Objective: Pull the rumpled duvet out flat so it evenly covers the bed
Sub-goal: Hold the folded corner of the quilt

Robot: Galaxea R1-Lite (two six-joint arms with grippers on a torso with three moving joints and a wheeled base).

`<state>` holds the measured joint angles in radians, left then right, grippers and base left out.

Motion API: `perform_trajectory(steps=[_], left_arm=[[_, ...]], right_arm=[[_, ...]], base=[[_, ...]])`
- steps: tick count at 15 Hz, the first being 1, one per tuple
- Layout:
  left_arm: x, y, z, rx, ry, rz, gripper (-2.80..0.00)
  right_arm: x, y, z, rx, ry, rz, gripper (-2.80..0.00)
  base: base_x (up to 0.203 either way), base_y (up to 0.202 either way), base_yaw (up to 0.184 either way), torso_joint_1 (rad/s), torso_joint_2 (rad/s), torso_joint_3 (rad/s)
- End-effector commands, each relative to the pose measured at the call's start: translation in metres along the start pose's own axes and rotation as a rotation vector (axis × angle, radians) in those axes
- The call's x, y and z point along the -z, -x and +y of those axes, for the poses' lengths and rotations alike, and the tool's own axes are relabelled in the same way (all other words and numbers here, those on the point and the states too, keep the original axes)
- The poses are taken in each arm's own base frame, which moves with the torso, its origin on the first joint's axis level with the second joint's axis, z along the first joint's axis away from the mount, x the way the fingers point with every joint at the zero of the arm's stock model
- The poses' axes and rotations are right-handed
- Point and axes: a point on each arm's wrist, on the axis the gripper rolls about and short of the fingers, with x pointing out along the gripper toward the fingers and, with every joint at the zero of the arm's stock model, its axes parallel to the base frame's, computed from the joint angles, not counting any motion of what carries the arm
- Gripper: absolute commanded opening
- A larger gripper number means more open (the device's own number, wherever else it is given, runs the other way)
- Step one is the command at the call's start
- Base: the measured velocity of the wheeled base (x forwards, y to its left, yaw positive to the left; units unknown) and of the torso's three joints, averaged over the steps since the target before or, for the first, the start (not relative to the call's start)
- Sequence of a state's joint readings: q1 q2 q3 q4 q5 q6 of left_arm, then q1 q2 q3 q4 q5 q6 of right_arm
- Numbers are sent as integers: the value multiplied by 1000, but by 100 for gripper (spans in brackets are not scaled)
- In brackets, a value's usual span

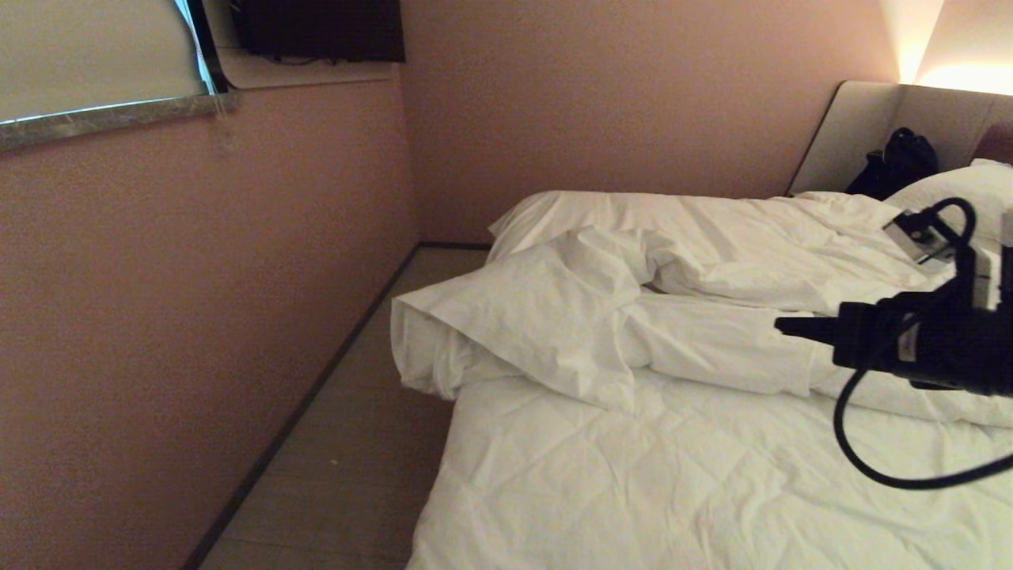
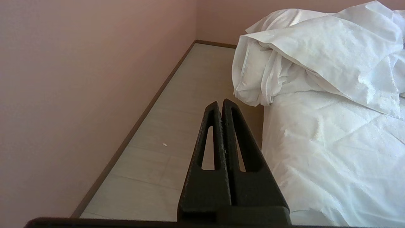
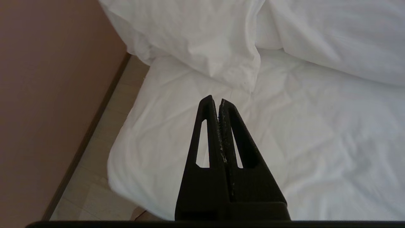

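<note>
From where I'm driving this, the room's pretty tight: dusty pink walls (image 1: pixel 198 317) all round, with a narrow strip of pale tiled floor (image 1: pixel 348 443) and a dark skirting line along it. Up top left there's a window (image 1: pixel 87 55) with a marble-looking sill, plus a dark TV (image 1: pixel 316 28) above a shelf. Warm lamp glow (image 1: pixel 957 75) lights the far right corner.

Your right tool (image 3: pixel 215 101) and left tool (image 2: pixel 220 104): matte black tapered fingers with slotted cut-outs; a looping black cable (image 1: pixel 863 451) trails the right arm's black housing.
</note>
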<state>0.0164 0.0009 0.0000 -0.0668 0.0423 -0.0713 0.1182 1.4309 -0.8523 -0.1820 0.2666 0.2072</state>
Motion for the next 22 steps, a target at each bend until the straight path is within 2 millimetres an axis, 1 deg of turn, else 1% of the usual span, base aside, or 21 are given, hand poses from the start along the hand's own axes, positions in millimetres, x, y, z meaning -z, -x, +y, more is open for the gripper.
perform_trajectory(steps=[1,4,7,12,16,18,22], left_arm=[[0,0,0,-1,1,0,-280],[0,0,0,-1,1,0,-280],[0,0,0,-1,1,0,-280],[0,0,0,-1,1,0,-280],[0,0,0,-1,1,0,-280],[0,0,0,-1,1,0,-280],[0,0,0,-1,1,0,-280]], right_arm=[[3,-47,-11,9,-20,84,-280],[2,-93,-22,36,-41,132,-280],[4,-127,-30,72,-62,156,-280],[8,-170,-36,104,-58,173,-280],[12,-203,-31,103,-57,171,-280],[18,-217,-30,99,-64,182,-280],[39,-249,-30,94,-59,222,-280]], base=[[0,0,0,0,0,0],[0,0,0,0,0,0],[0,0,0,0,0,0],[0,0,0,0,0,0],[0,0,0,0,0,0],[0,0,0,0,0,0],[0,0,0,0,0,0]])
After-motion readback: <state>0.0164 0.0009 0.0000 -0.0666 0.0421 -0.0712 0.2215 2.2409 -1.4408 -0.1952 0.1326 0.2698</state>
